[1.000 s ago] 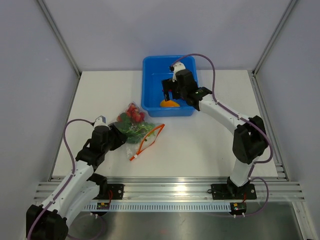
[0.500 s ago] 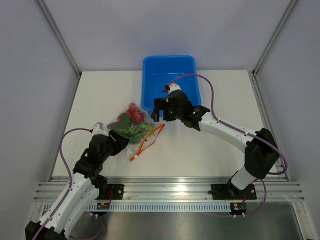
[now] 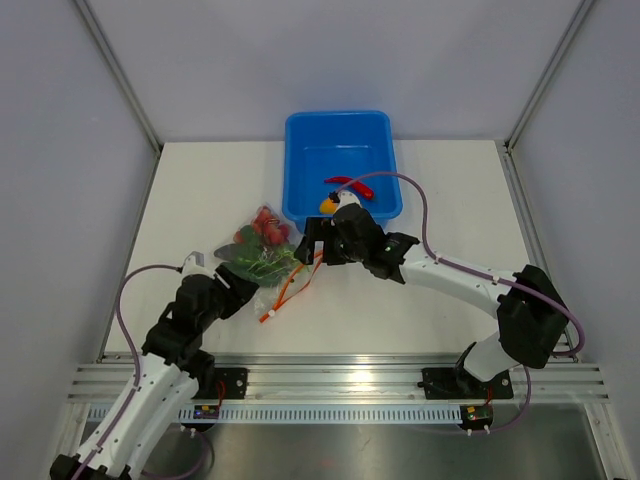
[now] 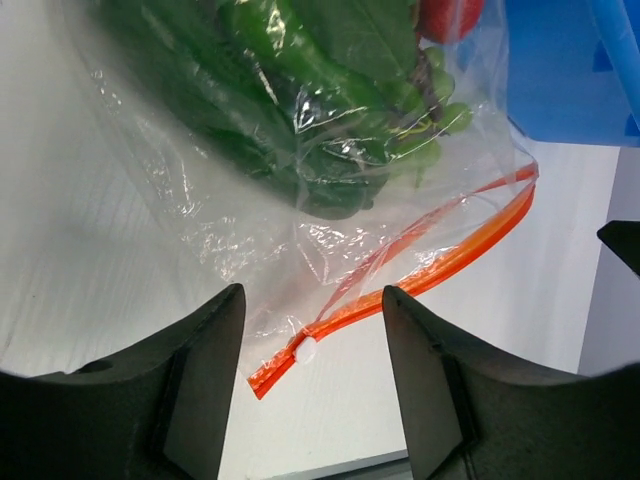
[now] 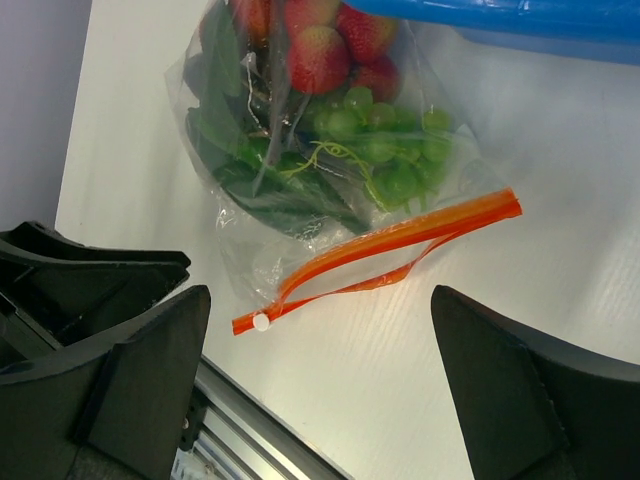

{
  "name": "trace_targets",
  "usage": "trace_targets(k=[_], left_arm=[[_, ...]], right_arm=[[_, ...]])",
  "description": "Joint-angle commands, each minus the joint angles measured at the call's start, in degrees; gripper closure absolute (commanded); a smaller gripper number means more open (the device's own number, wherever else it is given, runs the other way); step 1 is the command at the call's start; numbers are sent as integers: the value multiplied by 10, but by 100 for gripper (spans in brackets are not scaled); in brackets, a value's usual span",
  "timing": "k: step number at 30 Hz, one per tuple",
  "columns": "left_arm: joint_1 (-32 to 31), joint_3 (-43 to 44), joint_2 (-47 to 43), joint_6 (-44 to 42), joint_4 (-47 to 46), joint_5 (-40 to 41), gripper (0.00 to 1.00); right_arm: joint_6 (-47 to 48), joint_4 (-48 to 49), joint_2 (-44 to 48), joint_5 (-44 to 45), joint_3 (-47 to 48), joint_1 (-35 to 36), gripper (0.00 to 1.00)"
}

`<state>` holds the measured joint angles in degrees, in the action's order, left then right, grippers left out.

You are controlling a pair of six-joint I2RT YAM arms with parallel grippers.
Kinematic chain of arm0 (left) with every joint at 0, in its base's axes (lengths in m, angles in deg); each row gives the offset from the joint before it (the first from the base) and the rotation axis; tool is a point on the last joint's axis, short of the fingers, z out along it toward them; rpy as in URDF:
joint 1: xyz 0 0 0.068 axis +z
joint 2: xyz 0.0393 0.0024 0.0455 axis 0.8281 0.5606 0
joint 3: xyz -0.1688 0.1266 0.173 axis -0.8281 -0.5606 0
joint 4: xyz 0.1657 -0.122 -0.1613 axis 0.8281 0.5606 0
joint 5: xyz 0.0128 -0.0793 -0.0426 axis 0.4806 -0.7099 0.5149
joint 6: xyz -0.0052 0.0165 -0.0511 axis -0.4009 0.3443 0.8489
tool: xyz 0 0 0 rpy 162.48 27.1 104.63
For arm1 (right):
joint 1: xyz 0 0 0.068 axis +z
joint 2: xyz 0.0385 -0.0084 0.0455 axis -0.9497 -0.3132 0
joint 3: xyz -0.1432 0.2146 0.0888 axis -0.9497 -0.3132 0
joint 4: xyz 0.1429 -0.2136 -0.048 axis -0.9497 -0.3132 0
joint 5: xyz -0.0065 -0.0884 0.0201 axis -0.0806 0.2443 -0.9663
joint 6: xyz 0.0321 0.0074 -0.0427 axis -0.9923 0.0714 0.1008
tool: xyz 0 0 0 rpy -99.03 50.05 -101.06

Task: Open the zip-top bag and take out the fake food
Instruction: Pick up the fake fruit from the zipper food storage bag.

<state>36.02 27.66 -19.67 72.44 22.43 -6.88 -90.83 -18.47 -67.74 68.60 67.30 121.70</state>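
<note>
The zip-top bag point(image 3: 262, 255) lies left of centre, with green vegetables and strawberries inside. Its orange zip strip point(image 3: 297, 279) is parted at the mouth. In the left wrist view the bag point(image 4: 250, 170) fills the top and the zip strip's point(image 4: 420, 275) white slider end lies between my fingers. My left gripper point(image 3: 243, 291) point(image 4: 315, 400) is open and empty at the bag's near corner. My right gripper point(image 3: 312, 250) point(image 5: 320, 390) is open wide and empty over the bag's point(image 5: 320, 150) mouth. A red chili point(image 3: 352, 185) and an orange-yellow pepper point(image 3: 328, 204) lie in the tub. No fish shows.
The blue tub point(image 3: 305, 150) stands at the back centre, its front wall just behind the bag; its edge shows in the right wrist view point(image 5: 500, 15). The table's near edge with its metal rail point(image 3: 340, 375) shows at the bottom of both wrist views. The left arm's gripper point(image 5: 90, 270) shows beside the bag.
My right gripper has moved out of the tub to above the bag's mouth, leaving the pepper and chili in the tub. My left gripper has drawn back a little along the bag.
</note>
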Motion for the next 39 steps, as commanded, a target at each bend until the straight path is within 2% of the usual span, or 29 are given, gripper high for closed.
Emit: trace_targets(k=[1, 5, 15, 24, 30, 36, 39], left_arm=[[-3, 63, 33, -43, -9, 19, 39], [-2, 141, 87, -65, 15, 84, 27], [2, 291, 291, -80, 8, 100, 18], [95, 306, 387, -68, -56, 41, 17], [142, 280, 409, -43, -121, 13, 18], [163, 281, 459, -13, -165, -7, 19], [168, 282, 496, 2, -185, -31, 24]], right_arm=[[13, 28, 5, -30, 4, 5, 1], [-17, 49, -10, -54, -8, 8, 2], [-67, 79, -5, -20, -36, 44, 2], [-92, 126, -25, 25, -59, 50, 4], [-95, 155, -42, 53, -69, 50, 16], [-79, 159, -66, 68, -58, 50, 17], [-71, 170, -77, 64, -53, 50, 17]])
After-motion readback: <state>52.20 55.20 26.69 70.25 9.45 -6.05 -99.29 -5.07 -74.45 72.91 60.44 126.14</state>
